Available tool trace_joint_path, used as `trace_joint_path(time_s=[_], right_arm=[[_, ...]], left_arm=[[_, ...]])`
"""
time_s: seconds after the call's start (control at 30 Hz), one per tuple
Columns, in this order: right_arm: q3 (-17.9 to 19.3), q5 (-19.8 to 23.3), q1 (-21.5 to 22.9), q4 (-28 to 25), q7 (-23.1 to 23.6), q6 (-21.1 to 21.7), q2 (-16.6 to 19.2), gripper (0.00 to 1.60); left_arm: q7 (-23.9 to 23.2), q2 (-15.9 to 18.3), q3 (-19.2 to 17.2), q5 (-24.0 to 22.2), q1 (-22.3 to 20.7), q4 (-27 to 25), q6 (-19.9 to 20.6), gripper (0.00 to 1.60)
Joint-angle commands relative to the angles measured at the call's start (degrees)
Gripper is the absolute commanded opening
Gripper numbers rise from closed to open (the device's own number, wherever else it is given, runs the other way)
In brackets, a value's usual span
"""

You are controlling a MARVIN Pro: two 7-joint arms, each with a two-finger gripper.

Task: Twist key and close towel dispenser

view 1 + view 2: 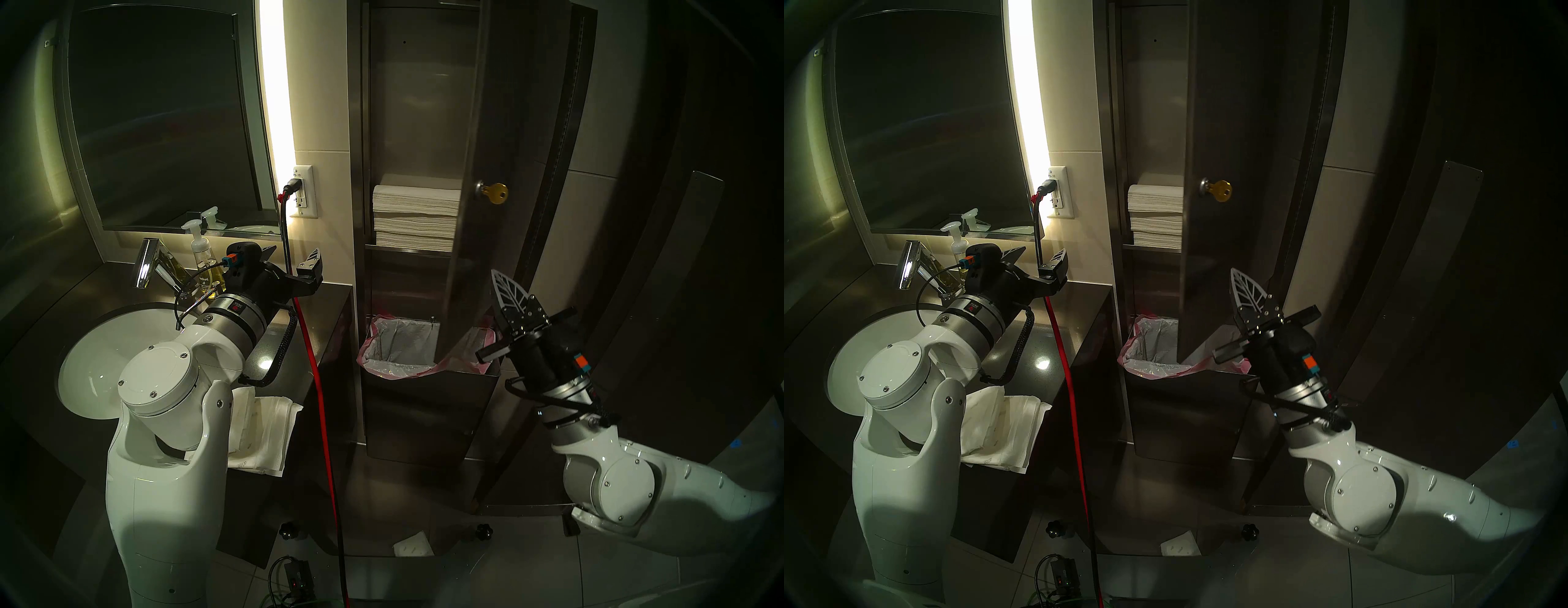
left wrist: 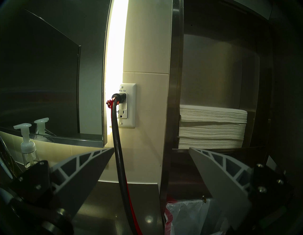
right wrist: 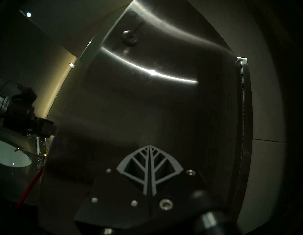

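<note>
**Key in the lock, door ajar, right gripper closed on nothing**

The dispenser [image 1: 407,127] stood open, its long steel door [image 1: 479,237] swung out toward the robot. The brass key [image 1: 497,193] sat in the silver lock [image 1: 480,190] on the door's outer face, its round head sticking out to the right. Inside, white towels [image 1: 415,216] were stacked on a shelf, and below them was the lined bin [image 1: 399,348].

The right gripper [image 1: 507,293] was below the key and well apart from it, pointing up at the door face, its two fingers pressed together and holding nothing. The left gripper [image 2: 150,157] hung above the counter [image 1: 326,305] by the sink [image 1: 97,352], jaws wide apart and empty, the black-and-red cable [image 2: 119,147] from the outlet [image 2: 127,105] seen between them in the wrist view.
</note>
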Motion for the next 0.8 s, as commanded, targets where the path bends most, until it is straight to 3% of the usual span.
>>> trace_joint_path(time_s=[0.0, 0.17, 0.5, 0.77], right_arm=[[1.88, 8.05, 5.94, -2.16, 3.68, 1.72, -0.03, 0.0], [-0.16, 11.39, 9.26, -1.28, 9.38, 5.65, -1.95, 0.0], [-5.59, 18.85, 15.53, 2.32, 16.34, 12.33, -10.58, 0.0], [-7.01, 18.1, 20.15, 5.57, 19.35, 15.73, -16.13, 0.0]], left_arm=[[0.03, -0.01, 0.0, 0.02, -0.28, -0.51, -0.09, 1.6], [0.05, -0.01, 0.01, 0.03, -0.28, -0.53, -0.07, 1.6], [0.03, -0.01, 0.0, 0.02, -0.28, -0.52, -0.08, 1.6], [0.02, -0.01, 0.0, 0.02, -0.28, -0.51, -0.09, 1.6]])
